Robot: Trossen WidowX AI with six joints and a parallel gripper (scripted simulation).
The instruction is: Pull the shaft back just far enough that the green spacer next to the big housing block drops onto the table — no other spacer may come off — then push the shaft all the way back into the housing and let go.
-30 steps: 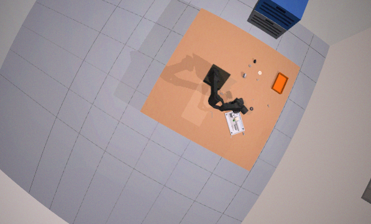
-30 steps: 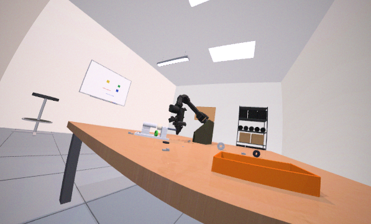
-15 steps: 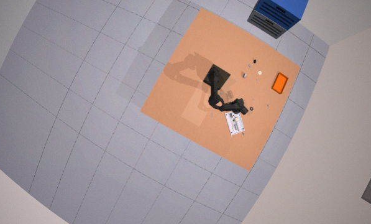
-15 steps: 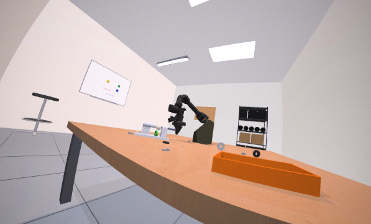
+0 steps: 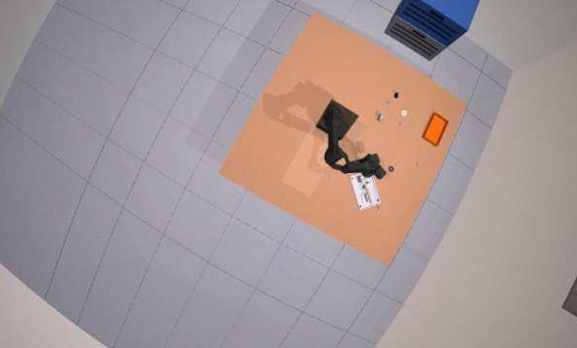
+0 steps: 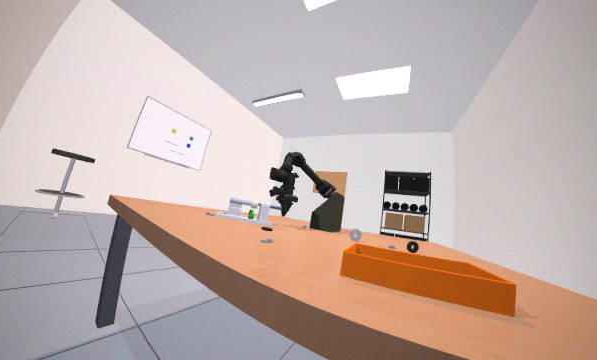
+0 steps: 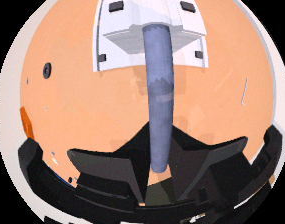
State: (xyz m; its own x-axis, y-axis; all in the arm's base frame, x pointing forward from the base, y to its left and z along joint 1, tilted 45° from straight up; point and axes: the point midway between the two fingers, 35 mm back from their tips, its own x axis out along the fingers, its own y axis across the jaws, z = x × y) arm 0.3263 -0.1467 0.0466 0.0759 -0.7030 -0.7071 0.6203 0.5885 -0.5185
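Note:
The white fixture plate (image 5: 360, 205) (image 6: 223, 215) carries the big housing block (image 6: 235, 205) and a smaller white block (image 6: 264, 212) on the arm's side. The grey-blue shaft (image 6: 276, 207) (image 7: 158, 60) sticks out of the smaller block towards the arm. My gripper (image 6: 284, 214) (image 7: 157, 124) is shut on its outer part; the arm hides the fingers in the top view. The green spacer (image 5: 363, 187) (image 6: 251, 214) stands upright between the blocks, lower than the shaft's line. A cream piece (image 5: 368, 186) (image 6: 254, 204) sits higher, beside the housing. Whether the green spacer touches the plate cannot be told.
A black ring (image 5: 389, 170) (image 6: 267, 229) (image 7: 44, 70) lies near the fixture. The orange tray (image 6: 428, 285) (image 7: 26, 123) stands at the table's far side from the arm's base. A grey ring (image 6: 351, 234), another dark ring and several small parts are scattered on the table.

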